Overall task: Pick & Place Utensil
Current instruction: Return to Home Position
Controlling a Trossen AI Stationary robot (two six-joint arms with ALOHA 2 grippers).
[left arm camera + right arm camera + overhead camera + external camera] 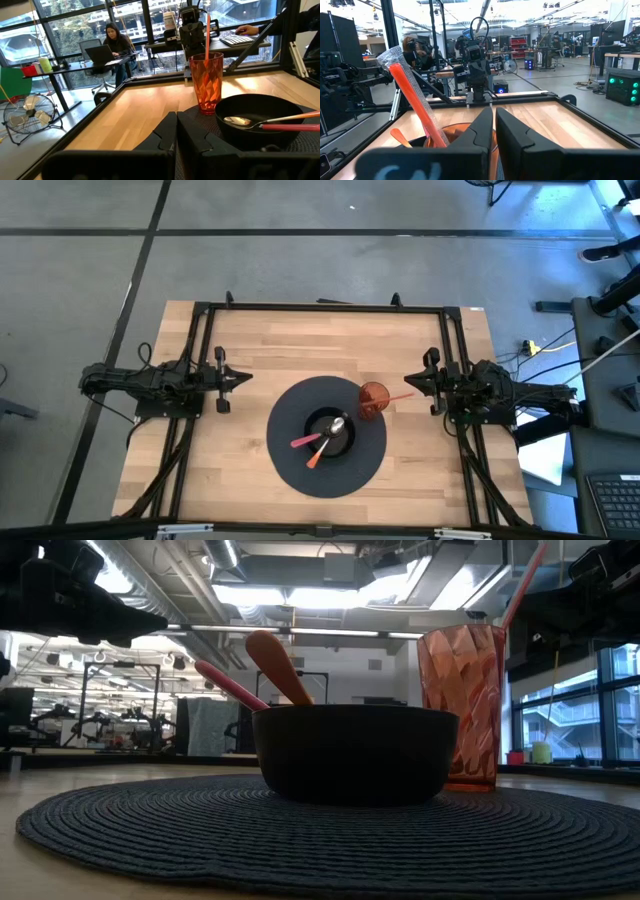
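Observation:
A black bowl (331, 434) stands on a round dark placemat (290, 470) at the table's middle. A silver spoon with an orange handle and a pink-handled utensil lie in the bowl, and their handles lean on its near-left rim. A red-orange tumbler (372, 401) stands on the mat's right edge with a red straw (398, 396) leaning toward the right arm. My left gripper (243, 379) is shut and hovers left of the mat. My right gripper (408, 383) is shut and sits just right of the tumbler, beside the straw's tip. The left wrist view shows the bowl (260, 117) and the spoon (240, 121).
Black frame rails (330, 307) run along the table's far edge and both sides. Bare wood lies left of the mat (240, 440) and right of it (425, 460). In the left wrist view a person (116, 42) sits at a desk beyond the table.

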